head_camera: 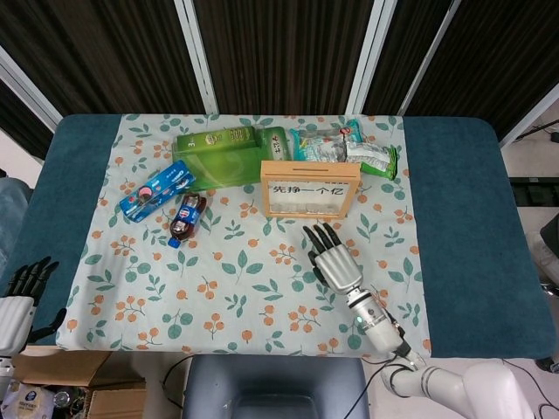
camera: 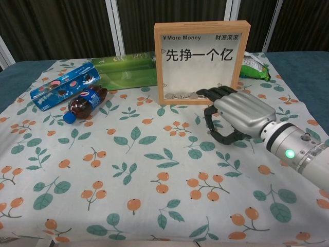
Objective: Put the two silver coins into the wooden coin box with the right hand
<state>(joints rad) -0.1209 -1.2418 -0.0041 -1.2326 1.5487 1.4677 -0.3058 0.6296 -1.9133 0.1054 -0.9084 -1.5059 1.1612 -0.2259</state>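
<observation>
Surface: blue table [head_camera: 463, 218] covered in the middle by a floral cloth [head_camera: 236, 279] printed with orange fruit and green leaves; dark curtains with white posts behind.
Left hand [head_camera: 19, 297]: at the near left corner, off the table edge, fingers apart and pointing away, holding nothing; seen in the head view only.
Right hand [camera: 239, 116]: palm down, low over the cloth just in front of the box, index finger bent down to meet the thumb tip, the other fingers stretched forward; nothing visible in its grasp. Its fingertips [camera: 205, 93] reach close to the lower right of the box front.
Cola bottle [camera: 82, 103]: small, lying on its side on the left, blue cap toward the near edge.
Biscuit pack [camera: 64, 86]: blue, lying just beside and behind the bottle.
Wooden coin box [camera: 201, 62]: upright at mid cloth, wooden frame, clear front with Chinese characters and "More Money".
Silver coins [camera: 181, 95]: several lie along the box's inside bottom, behind the clear front; how many, I cannot tell.
Green box [head_camera: 229, 157]: long, lying flat behind and left of the coin box.
Snack bags [head_camera: 345, 148]: green and white, behind the coin box to the right.
</observation>
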